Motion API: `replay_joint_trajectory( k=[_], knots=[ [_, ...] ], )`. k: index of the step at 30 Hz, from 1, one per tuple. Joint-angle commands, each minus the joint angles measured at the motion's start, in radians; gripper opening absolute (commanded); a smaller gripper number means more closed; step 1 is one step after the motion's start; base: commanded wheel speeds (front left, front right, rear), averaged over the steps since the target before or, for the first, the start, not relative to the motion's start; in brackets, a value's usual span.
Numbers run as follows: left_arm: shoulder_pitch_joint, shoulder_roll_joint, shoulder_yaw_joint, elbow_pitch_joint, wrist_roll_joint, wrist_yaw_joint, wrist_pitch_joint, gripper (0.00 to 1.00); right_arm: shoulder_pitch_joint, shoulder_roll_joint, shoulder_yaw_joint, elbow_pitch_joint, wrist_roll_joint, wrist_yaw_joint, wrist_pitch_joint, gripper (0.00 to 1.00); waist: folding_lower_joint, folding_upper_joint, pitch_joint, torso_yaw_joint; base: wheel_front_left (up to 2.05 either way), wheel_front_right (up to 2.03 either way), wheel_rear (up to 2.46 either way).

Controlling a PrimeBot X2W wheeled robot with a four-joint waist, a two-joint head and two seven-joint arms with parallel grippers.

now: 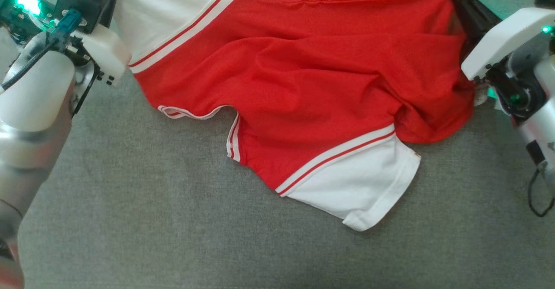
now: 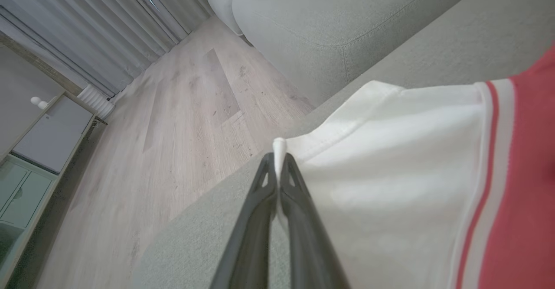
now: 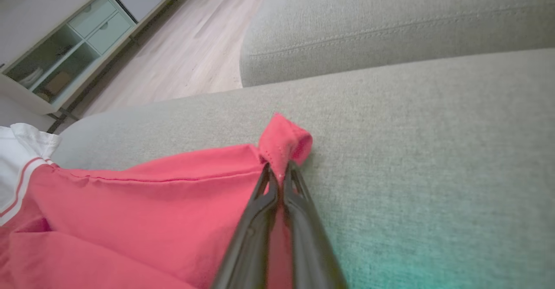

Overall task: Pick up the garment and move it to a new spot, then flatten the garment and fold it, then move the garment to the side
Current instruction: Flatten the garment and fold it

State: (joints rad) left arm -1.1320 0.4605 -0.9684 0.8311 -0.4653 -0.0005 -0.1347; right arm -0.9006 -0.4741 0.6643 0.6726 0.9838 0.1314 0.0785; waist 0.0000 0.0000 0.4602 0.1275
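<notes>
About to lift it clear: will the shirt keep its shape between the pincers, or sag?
Probably floppy: the shirt lies in soft folds between the left pincer and right pincer. Likely light: the cloth looks thin where pinched. The loose sleeve may well dangle.

No writing, label, brand mark, number or sign can be read on the red-and-white garment point(image 1: 303, 85) or on anything else pictured.
</notes>
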Motion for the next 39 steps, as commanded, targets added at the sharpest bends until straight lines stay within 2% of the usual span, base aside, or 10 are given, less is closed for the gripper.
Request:
replay_joint_trajectory(
  k=[1,12,16,22,27,29,30,31,34,39],
  knots=[
    [-0.054,0.048,0.032,-0.009,0.004,0.005,-0.018,0.0,-0.029,-0.023,0.008,-0.025,0.017,-0.001,-0.022,0.0,0.0,0.0,-0.02,-0.008,0.0,0.0,0.0],
    [-0.081,0.095,0.072,-0.149,0.079,0.099,-0.126,0.0,-0.048,-0.138,0.044,-0.139,0.071,-0.001,-0.138,0.0,0.0,0.0,-0.206,-0.061,0.0,0.0,0.0],
    [-0.018,0.13,0.104,-0.259,0.055,0.068,-0.127,0.0,0.004,-0.208,0.038,-0.227,0.078,-0.001,-0.122,0.0,0.0,0.0,-0.258,-0.08,0.0,0.0,0.0],
    [0.177,0.197,0.115,-0.399,-0.019,0.067,-0.127,0.0,0.235,-0.311,-0.008,-0.385,0.073,-0.001,-0.065,0.0,0.0,0.0,-0.278,-0.1,0.0,0.0,0.0],
    [0.364,0.24,0.102,-0.53,-0.082,0.104,-0.119,0.0,0.51,-0.251,-0.078,-0.438,0.027,-0.001,-0.045,0.0,0.0,0.0,-0.253,-0.108,0.0,0.0,0.0],
    [0.411,0.244,0.103,-0.562,-0.098,0.123,-0.12,0.0,0.592,-0.178,-0.115,-0.435,-0.008,-0.001,-0.053,0.07,0.0,0.0,-0.235,-0.106,0.0,0.0,0.0],
    [0.426,0.245,0.102,-0.573,-0.098,0.131,-0.121,0.0,0.624,-0.14,-0.132,-0.431,-0.027,-0.001,-0.054,0.39,0.0,0.0,-0.226,-0.105,0.0,0.0,0.0],
    [0.436,0.245,0.101,-0.581,-0.096,0.138,-0.121,0.0,0.651,-0.103,-0.151,-0.425,-0.047,-0.001,-0.057,1.0,0.0,0.0,-0.217,-0.103,0.0,0.0,0.0],
    [0.443,0.246,0.108,-0.588,-0.08,0.163,-0.123,0.0,0.721,-0.013,-0.213,-0.426,-0.084,-0.001,-0.063,1.0,0.0,0.0,-0.201,-0.094,0.0,0.0,0.0],
    [0.439,0.255,0.129,-0.579,-0.061,0.184,-0.125,0.0,0.819,0.023,-0.274,-0.497,-0.114,-0.001,-0.049,1.0,0.0,0.0,-0.197,-0.092,0.0,0.0,0.0]
  ],
)
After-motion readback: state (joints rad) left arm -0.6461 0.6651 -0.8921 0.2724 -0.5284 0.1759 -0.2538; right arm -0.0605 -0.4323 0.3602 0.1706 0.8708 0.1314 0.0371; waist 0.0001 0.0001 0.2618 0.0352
